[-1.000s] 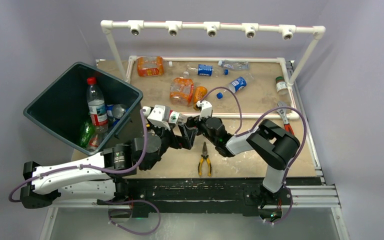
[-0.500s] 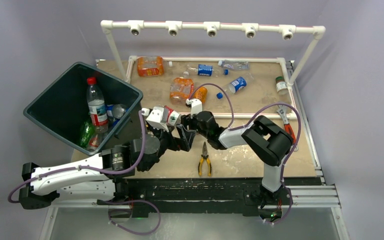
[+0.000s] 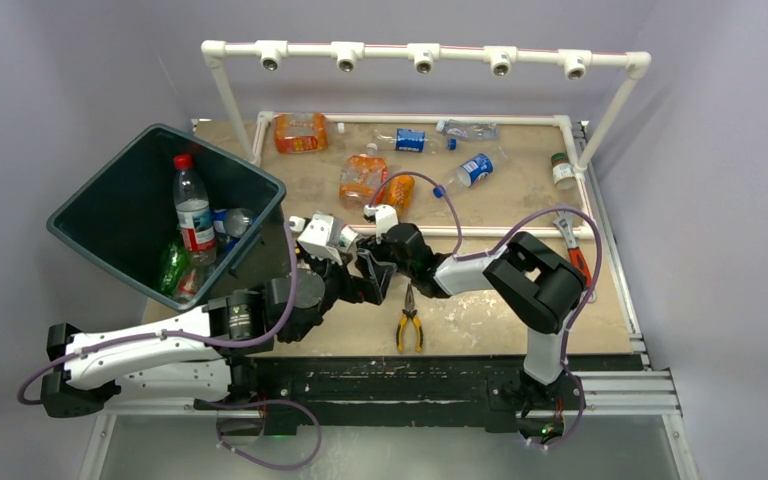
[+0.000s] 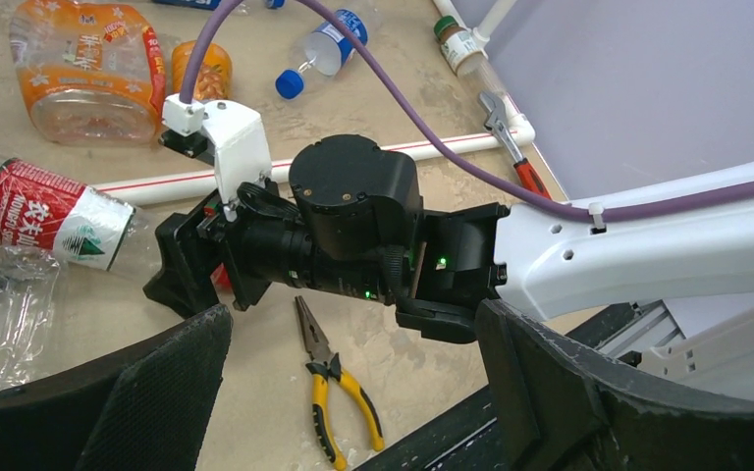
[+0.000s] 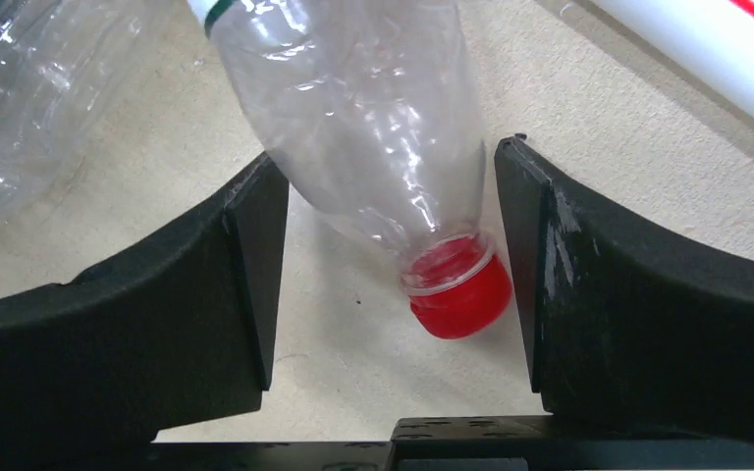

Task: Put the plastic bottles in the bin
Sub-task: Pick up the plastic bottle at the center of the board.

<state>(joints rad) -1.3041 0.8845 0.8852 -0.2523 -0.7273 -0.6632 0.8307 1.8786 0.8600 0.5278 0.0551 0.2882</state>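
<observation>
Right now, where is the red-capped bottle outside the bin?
In the right wrist view, the bottle lies on the table between the right gripper's open fingers.

Saw tan counter [image 3: 520,200] carrying scattered plastic bottles [image 3: 301,132] at far end, yellow-handled pliers [image 3: 409,322] near front, red-handled wrench [image 3: 572,240] by right edge.

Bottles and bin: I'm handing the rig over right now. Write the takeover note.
Left gripper: open, holding nothing.
Right gripper: open, jaws on either side of the red-capped clear bottle lying on the table; not yet closed.
Done: at least three bottles lie in the bin.
Left: the straddled bottle, a crushed clear bottle beside it, plus the orange bottles and blue-labelled bottles farther back. The pliers stay on the table.
</observation>
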